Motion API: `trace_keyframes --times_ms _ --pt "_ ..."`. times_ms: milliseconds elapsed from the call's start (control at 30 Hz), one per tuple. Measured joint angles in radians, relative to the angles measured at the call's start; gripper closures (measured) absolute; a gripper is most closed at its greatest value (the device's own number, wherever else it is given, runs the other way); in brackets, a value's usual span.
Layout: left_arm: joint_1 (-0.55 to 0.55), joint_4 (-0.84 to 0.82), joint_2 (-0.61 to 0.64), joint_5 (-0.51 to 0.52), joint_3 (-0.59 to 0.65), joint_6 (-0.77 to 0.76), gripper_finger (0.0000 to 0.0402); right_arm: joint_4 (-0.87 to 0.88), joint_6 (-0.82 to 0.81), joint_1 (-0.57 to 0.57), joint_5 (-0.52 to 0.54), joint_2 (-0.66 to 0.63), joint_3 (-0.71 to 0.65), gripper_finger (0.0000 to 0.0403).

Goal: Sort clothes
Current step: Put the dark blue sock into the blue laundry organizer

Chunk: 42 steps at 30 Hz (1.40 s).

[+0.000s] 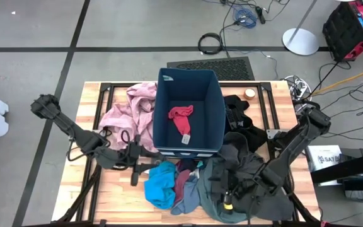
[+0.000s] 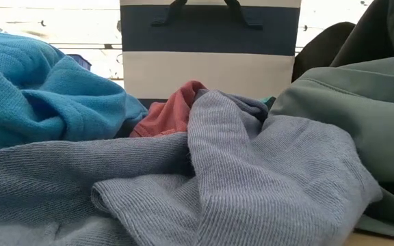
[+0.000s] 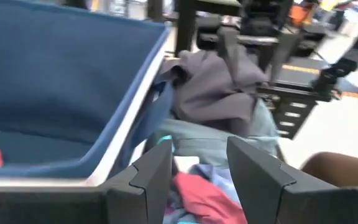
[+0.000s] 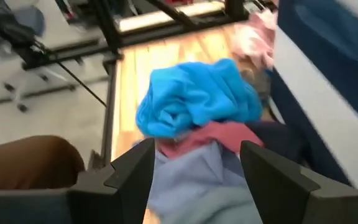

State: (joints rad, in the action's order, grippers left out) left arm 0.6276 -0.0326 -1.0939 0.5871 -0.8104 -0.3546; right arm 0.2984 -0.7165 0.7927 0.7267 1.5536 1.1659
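The navy-blue bin (image 1: 222, 107) stands mid-table with a red piece (image 1: 181, 118) on its floor. The dusty-pink garment (image 1: 130, 108) lies against its left side and a black one (image 1: 237, 106) at its right. At the near edge lie a bright-blue piece (image 1: 161, 184), a red piece (image 4: 213, 135), a grey-blue one (image 2: 252, 171) and a grey-green and dark grey heap (image 1: 247, 180). My left gripper (image 3: 197, 168) is open at the bin's near left corner. My right gripper (image 4: 194, 165) is open over the heap, pointing at the bright-blue piece.
The table's black frame rails (image 1: 106, 94) run along the wooden top. Bare wood (image 1: 90, 195) shows at the near left. Cables, a floor mat and a red-and-black crate (image 1: 351, 28) lie on the floor beyond the far edge.
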Motion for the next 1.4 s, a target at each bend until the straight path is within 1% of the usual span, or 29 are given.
trace_keyframes --times_ms 100,167,300,333,467,567,633,767,900,1033,1167,1300,1400 --pt "0.002 0.008 0.000 0.063 0.036 -0.006 0.0237 -0.155 0.063 -0.021 0.004 0.000 -0.080 0.0179" --pt "0.001 0.014 0.000 0.105 0.055 -0.006 0.0237 -0.211 0.090 -0.043 0.007 0.000 -0.117 0.0179" --pt "0.001 0.053 0.000 0.178 0.103 -0.004 0.0237 -0.301 0.075 -0.095 0.004 0.001 -0.175 0.0179" --pt "0.001 0.054 0.000 0.188 0.112 -0.006 0.0237 -0.324 0.070 -0.110 -0.006 0.005 -0.186 0.0179" --pt "0.001 0.060 -0.001 0.200 0.138 -0.003 0.0237 -0.409 0.100 -0.165 -0.106 0.058 -0.199 0.0179" --pt "-0.004 0.088 -0.001 0.200 0.161 -0.002 0.0237 -0.453 0.111 -0.198 -0.118 0.132 -0.179 0.0179" --pt "-0.012 0.100 -0.001 0.191 0.172 -0.004 0.0237 -0.443 0.109 -0.215 -0.126 0.187 -0.152 0.0179" --pt "-0.013 0.094 -0.002 0.109 0.177 -0.003 0.0237 -0.364 0.112 -0.236 -0.120 0.276 -0.070 0.0179" --pt "-0.011 0.091 -0.002 0.094 0.177 -0.002 0.0237 -0.174 0.126 -0.268 -0.129 0.319 0.033 0.0179" --pt "-0.009 0.059 -0.002 0.000 0.177 -0.005 0.0237 0.024 0.094 -0.283 -0.131 0.326 0.104 0.0179" --pt "-0.011 0.051 -0.002 0.001 0.177 -0.005 0.0237 0.026 0.085 -0.289 -0.125 0.332 0.103 0.0179" --pt "-0.011 0.051 -0.002 0.024 0.177 -0.005 0.0237 -0.038 0.080 -0.303 -0.105 0.381 0.104 0.0179" --pt "-0.010 0.051 -0.002 0.024 0.177 -0.006 0.0237 -0.042 0.082 -0.309 -0.099 0.421 0.102 0.0179"
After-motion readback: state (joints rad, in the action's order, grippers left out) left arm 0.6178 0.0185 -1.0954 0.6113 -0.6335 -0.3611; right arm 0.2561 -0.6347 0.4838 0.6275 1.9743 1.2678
